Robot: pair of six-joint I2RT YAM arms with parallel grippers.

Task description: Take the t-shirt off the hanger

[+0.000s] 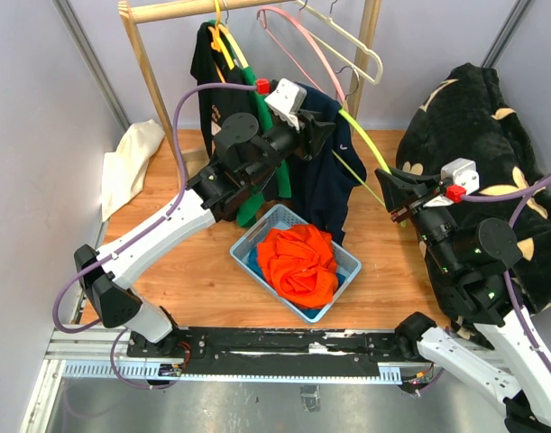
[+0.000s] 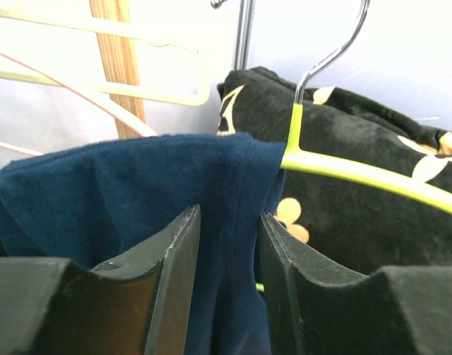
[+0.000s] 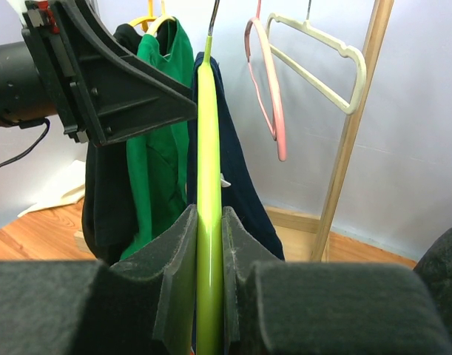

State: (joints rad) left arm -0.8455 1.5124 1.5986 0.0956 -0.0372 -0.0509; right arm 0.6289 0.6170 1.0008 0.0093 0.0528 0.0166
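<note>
The navy t-shirt (image 1: 334, 185) hangs on a lime-green hanger (image 1: 365, 149) just off the wooden rack. One shoulder of the t-shirt (image 2: 137, 192) is still draped over the hanger's arm (image 2: 359, 174). My left gripper (image 1: 325, 135) is at that shoulder. Its jaws stand apart, with a fold of navy cloth running between the fingers (image 2: 229, 214). My right gripper (image 1: 388, 185) is shut on the bare end of the hanger (image 3: 208, 148), which sits squeezed upright between the pads (image 3: 208, 211). The t-shirt (image 3: 240, 177) hangs behind it.
A blue basket (image 1: 255, 227) holding orange clothing (image 1: 298, 262) sits below the t-shirt. The wooden rack (image 1: 149, 72) carries a green shirt (image 1: 257, 189), a black garment (image 1: 207, 63), and empty pink (image 1: 302, 45) and white (image 1: 347, 36) hangers. A black flowered blanket (image 1: 473, 117) lies right, a white cloth (image 1: 131, 162) left.
</note>
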